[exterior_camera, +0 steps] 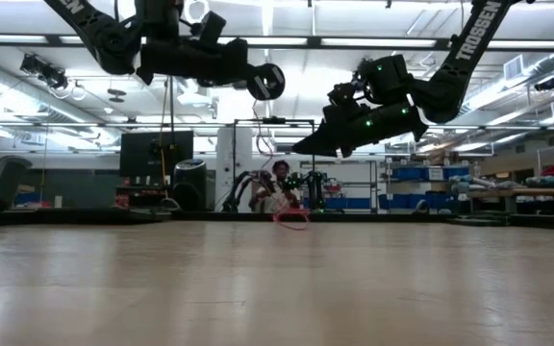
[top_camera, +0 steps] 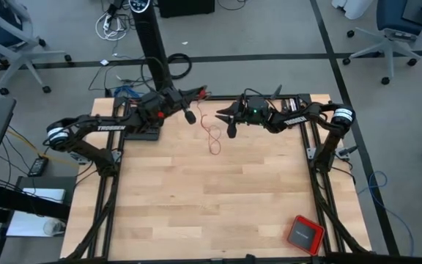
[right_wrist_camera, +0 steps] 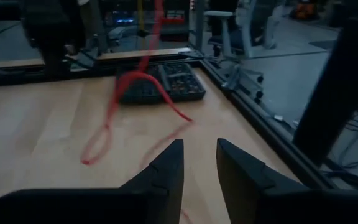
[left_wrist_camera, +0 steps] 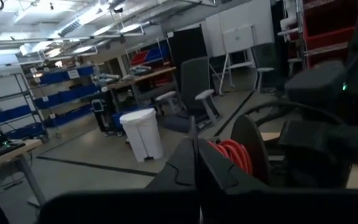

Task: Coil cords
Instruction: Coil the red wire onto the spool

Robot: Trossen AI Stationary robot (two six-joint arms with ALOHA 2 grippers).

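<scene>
The thin red cord [top_camera: 212, 136] lies in loose loops on the wooden table near its far edge. It also shows in the low view [exterior_camera: 291, 219] and the right wrist view [right_wrist_camera: 114, 118]. One strand rises from the loops to my left gripper [top_camera: 194, 105], which hovers above the table and is shut on it. A bunch of red turns [left_wrist_camera: 229, 155] sits beside its fingers. My right gripper [top_camera: 229, 121] hovers just right of the loops. It is open and empty, and its fingers [right_wrist_camera: 166, 168] point toward the cord. My left gripper is shut with several turns of the red cord [left_wrist_camera: 229, 155] bunched against the outer side of one finger. The fingers hide the exact place of the hold. From the gripper one strand [exterior_camera: 263, 144] hangs down slack to the loops on the table.
A red square box with a dark top [top_camera: 304, 233] lies near the table's near right corner. A black pad [right_wrist_camera: 160, 87] sits at the far left under the left arm. A person [exterior_camera: 279, 183] shows beyond the far edge. Bare wood [top_camera: 196, 205] fills the middle and near side.
</scene>
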